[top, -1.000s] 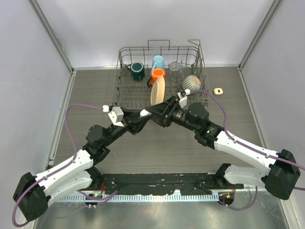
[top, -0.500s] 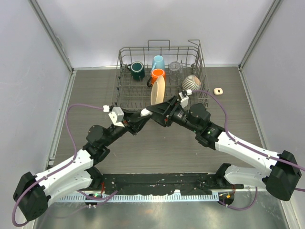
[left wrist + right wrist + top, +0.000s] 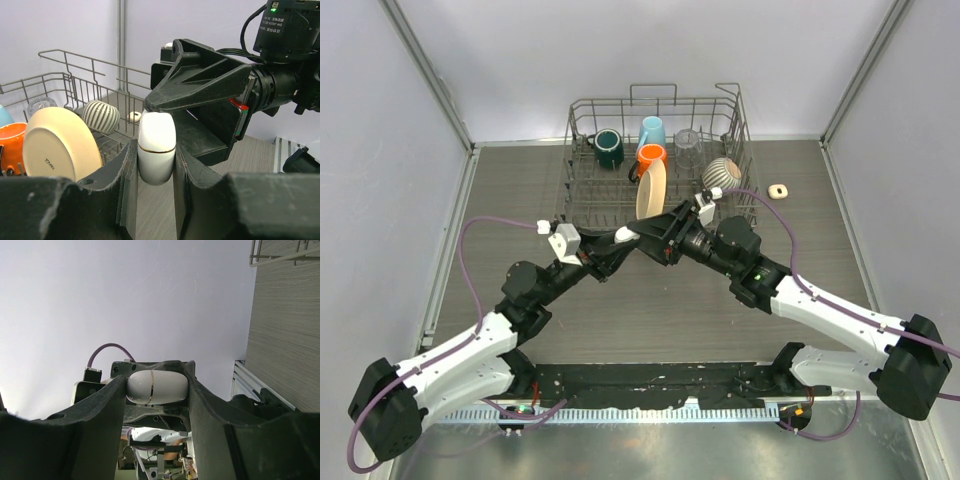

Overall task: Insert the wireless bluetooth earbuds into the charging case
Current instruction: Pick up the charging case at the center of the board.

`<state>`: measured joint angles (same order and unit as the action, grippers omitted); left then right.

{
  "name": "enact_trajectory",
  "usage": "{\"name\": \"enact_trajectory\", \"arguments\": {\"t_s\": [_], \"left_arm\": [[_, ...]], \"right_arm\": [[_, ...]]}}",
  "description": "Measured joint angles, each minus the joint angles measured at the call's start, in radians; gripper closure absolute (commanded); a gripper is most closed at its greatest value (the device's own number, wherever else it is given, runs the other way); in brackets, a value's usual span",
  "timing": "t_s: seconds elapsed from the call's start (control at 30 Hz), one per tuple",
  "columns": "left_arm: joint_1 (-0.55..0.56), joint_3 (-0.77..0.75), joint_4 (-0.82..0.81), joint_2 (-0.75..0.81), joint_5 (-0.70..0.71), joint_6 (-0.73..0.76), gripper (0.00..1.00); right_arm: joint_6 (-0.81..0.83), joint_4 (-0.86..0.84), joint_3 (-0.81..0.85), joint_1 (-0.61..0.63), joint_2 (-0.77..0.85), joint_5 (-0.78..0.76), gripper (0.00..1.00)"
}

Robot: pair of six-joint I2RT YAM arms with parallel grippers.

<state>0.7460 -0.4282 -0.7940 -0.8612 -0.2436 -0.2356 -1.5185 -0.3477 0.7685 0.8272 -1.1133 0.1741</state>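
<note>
A robotics lab test cell: plain pale walls (image 3: 380,200) and aluminium posts (image 3: 425,70) box in a wood-grain desk (image 3: 520,190). Robot arms (image 3: 460,365) trailing purple cables (image 3: 470,290) are bolted along its near edge. A wire dish rack (image 3: 655,100) of crockery stands at the back.

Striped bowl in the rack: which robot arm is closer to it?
Right. The right end effector sits front-left of the striped bowl, its wrist close by; the left end effector is farther left, across the charging case.

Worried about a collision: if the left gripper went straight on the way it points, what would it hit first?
Probably the right gripper, head-on just past the case clamped between them; depth is unclear.
</note>
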Motion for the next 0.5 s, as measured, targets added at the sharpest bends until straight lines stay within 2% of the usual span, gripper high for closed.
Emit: {"name": "enact_trajectory", "arguments": {"t_s": [0.07, 0.1, 0.2, 0.3, 0.5], "left_arm": [[0.0, 0.0, -0.002, 0.0, -0.001, 0.0, 1.0], [0.0, 0.0, -0.003, -0.001, -0.001, 0.0, 1.0], [0.0, 0.002, -0.011, 0.0, 0.0, -0.003, 1.0], [0.0, 0.034, -0.063, 0.002, 0.01, -0.021, 1.0], [0.0, 0.131, -0.149, 0.042, 0.036, -0.043, 1.0]], "right_arm": [[0.0, -0.001, 0.0, 0.0, 0.0, 0.0, 0.83], [0.0, -0.001, 0.0, 0.0, 0.0, 0.0, 0.65], [0.009, -0.004, 0.0, 0.0, 0.0, 0.0, 0.35], [0.058, 0.005, 0.0, 0.001, 0.005, 0.0, 0.24], [0.298, 0.159, 0.027, 0.002, 0.085, -0.051, 0.23]]}}
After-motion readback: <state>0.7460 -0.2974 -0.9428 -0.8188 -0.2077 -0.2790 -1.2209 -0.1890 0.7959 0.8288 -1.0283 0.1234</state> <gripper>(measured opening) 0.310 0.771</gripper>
